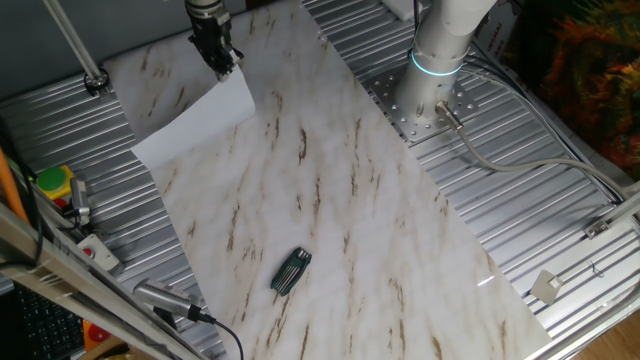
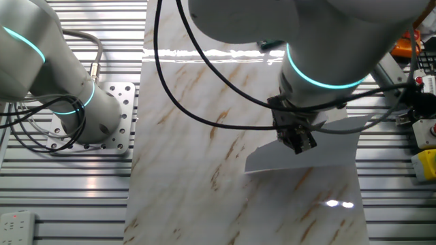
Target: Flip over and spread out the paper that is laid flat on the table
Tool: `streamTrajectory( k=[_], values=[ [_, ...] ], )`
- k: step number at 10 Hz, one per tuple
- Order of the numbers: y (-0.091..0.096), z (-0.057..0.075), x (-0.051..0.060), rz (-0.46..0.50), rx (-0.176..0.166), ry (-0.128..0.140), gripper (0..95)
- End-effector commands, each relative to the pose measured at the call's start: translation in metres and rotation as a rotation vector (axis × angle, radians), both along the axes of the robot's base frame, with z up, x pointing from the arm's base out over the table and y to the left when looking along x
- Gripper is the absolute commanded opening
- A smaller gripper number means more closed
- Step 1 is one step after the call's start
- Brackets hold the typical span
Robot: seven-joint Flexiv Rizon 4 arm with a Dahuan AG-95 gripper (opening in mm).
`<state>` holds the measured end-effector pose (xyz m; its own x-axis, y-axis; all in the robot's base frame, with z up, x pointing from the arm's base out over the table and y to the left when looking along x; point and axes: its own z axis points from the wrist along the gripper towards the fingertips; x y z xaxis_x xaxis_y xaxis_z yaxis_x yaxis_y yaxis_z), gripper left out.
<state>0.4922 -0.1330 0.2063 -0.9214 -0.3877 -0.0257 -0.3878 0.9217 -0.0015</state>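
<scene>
Bright overhead light is glaring off the table (image 2: 204, 102) at twelve and five o'clock; the near arm (image 2: 327, 34) is looming blurred.

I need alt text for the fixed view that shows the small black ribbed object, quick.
The gripper meets the upper corner of the white paper near the far end of the marble-patterned table; its jaws are closed on the paper. A small black ribbed object lies alone nearer the camera, and the arm's base stands on ribbed metal at right.
</scene>
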Motion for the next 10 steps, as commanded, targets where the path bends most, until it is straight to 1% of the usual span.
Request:
streamTrajectory(
  k=[1,3,5,8,10],
  values=[
    [0.0,0.0,0.001,-0.003,-0.006,0.003,0.0],
    [0.0,0.0,-0.001,-0.021,-0.029,0.002,0.0],
    [0.001,-0.003,0.001,-0.039,-0.038,-0.001,0.0],
    [0.003,-0.01,0.003,-0.042,-0.023,-0.006,0.0],
    [0.008,-0.017,0.001,-0.061,-0.014,-0.011,0.0]
  ],
)
